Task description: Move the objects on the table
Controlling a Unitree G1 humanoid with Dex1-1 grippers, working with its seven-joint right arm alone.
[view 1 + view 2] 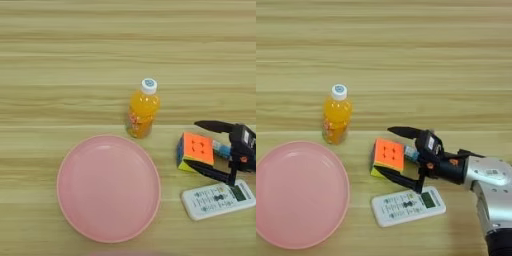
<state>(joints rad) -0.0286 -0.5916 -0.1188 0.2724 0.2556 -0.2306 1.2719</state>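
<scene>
Pink and round, the plate (pixel 298 195) lies flat at our far left, bare of anything. Just beyond its far right rim stands the orange juice bottle (pixel 336 117), upright, white cap on. Further right sits the puzzle cube (pixel 388 156), orange face up with a yellow edge showing below. Our claw (pixel 391 154) reaches in from the right with its two black fingers spread wide, one tip beyond the cube's far side and one at its near side, so the cube sits between them; we cannot tell whether either finger touches it yet. A thin blue tube (pixel 221 148) peeks out just right of the cube, between the fingers and close to the claw's body. Near the lower finger, the white remote control (pixel 408 205) lies flat and slanted, close to the cube but apart from it.

We judge the step in hand to be the approach to a grasp on the cube. The next move would call for closing squarely on its two opposite faces without catching the blue tube or nudging the remote.

Everything rests on the table (pixel 406 50), light tan wood with horizontal grain, which fills the view; nothing of the room shows.
</scene>
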